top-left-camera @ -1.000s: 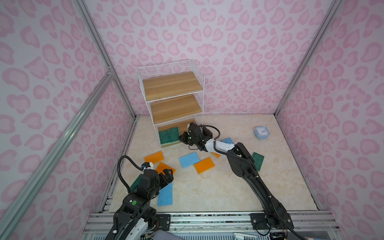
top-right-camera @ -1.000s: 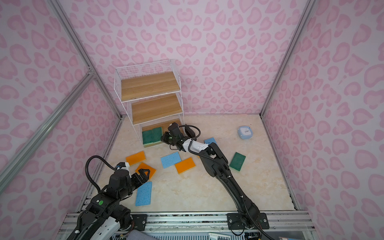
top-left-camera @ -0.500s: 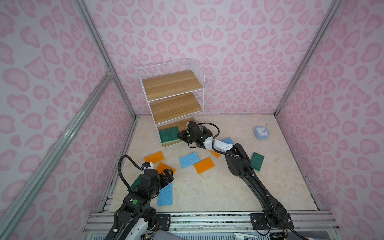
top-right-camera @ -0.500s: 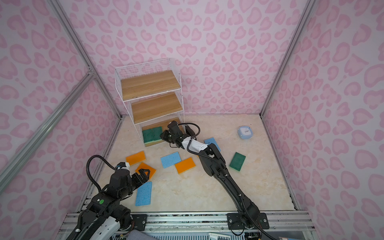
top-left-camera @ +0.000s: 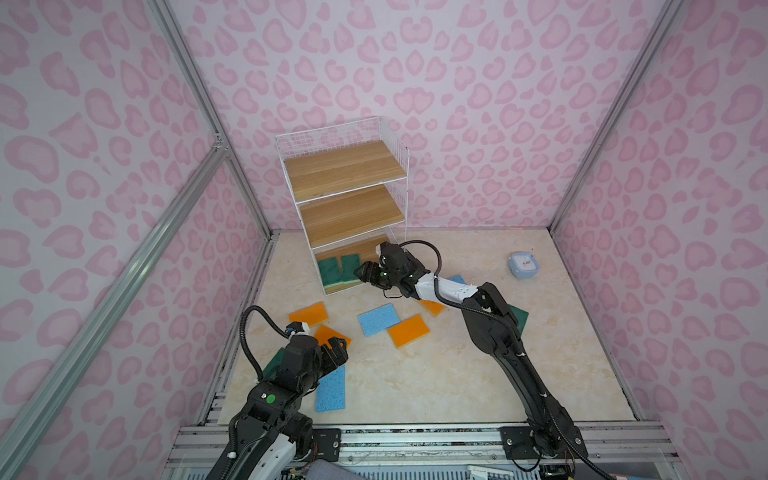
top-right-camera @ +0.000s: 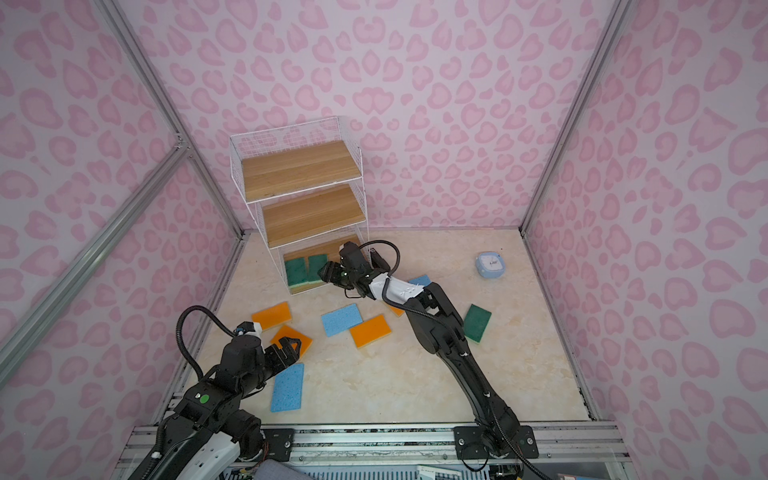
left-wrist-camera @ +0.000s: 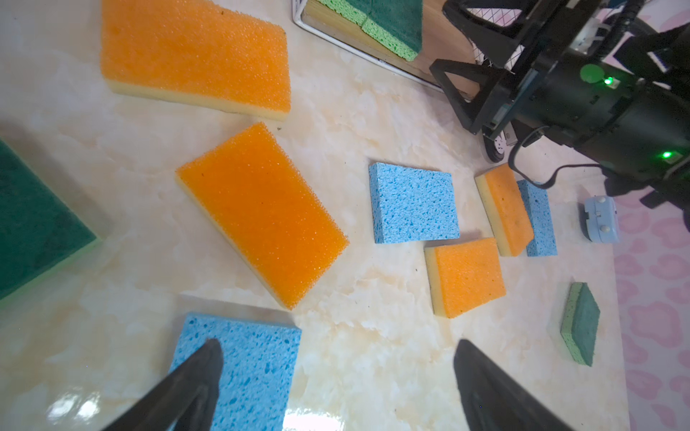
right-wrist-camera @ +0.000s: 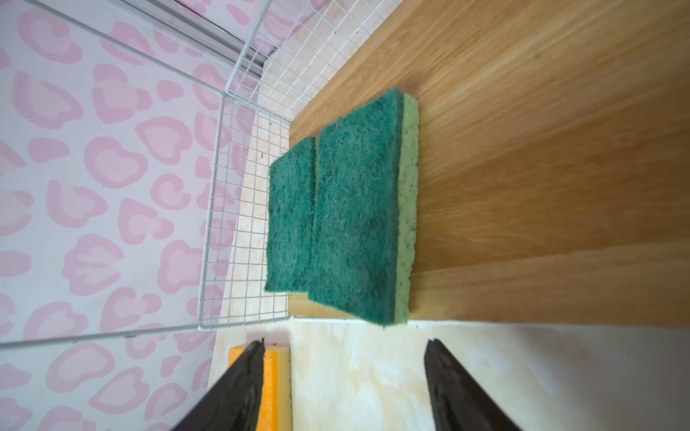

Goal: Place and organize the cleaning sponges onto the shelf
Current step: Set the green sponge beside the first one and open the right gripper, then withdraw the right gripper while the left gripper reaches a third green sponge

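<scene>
The shelf stands at the back of the floor, left of centre. Two sponges lie side by side on its bottom board. The other sponges lie scattered before it; a small case sits well to its right.

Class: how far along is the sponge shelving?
Done: two green sponges lie side by side on the shelf, bottom board. In hand: nothing; left gripper and right gripper are open, empty. Left: four orange sponges, three blue sponges, two green ones on the floor.
</scene>
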Robot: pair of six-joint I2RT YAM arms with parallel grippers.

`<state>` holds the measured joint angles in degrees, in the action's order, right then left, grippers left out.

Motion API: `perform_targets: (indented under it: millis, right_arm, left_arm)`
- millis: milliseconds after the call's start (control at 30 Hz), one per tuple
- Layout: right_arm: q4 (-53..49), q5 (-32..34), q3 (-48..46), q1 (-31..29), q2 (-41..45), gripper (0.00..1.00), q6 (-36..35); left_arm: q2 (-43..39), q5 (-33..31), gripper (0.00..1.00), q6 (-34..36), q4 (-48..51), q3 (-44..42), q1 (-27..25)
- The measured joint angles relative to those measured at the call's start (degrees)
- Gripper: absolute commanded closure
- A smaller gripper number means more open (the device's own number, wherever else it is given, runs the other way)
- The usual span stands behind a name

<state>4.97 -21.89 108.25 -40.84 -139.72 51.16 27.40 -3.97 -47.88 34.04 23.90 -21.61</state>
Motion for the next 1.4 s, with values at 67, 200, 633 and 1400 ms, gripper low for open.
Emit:
perform_targets:
  millis: [67,200,633,1400]
  right_arm:
    - [1.70,-0.02,-3.89,0.15,2.99,0.26,-0.83]
    - [3.69,-0.22,-10.25,0.48,8.37,0.25,-2.14]
    - [7.78,-0.09,-34.69,0.57,29.92,0.28,-6.45]
    - [-12.20,6.45,-81.70,37.18,84.15,0.34,-8.00]
  left_arm:
    - [0.59,-0.02,0.02,0.59,-0.33,0.37,0.00]
    - [2.60,0.17,0.02,1.60,-1.05,1.55,-0.11]
    - [11.52,-1.46,0.03,0.87,-4.22,5.95,-12.57]
    - [38.97,2.51,0.03,1.49,-22.29,17.14,-18.64]
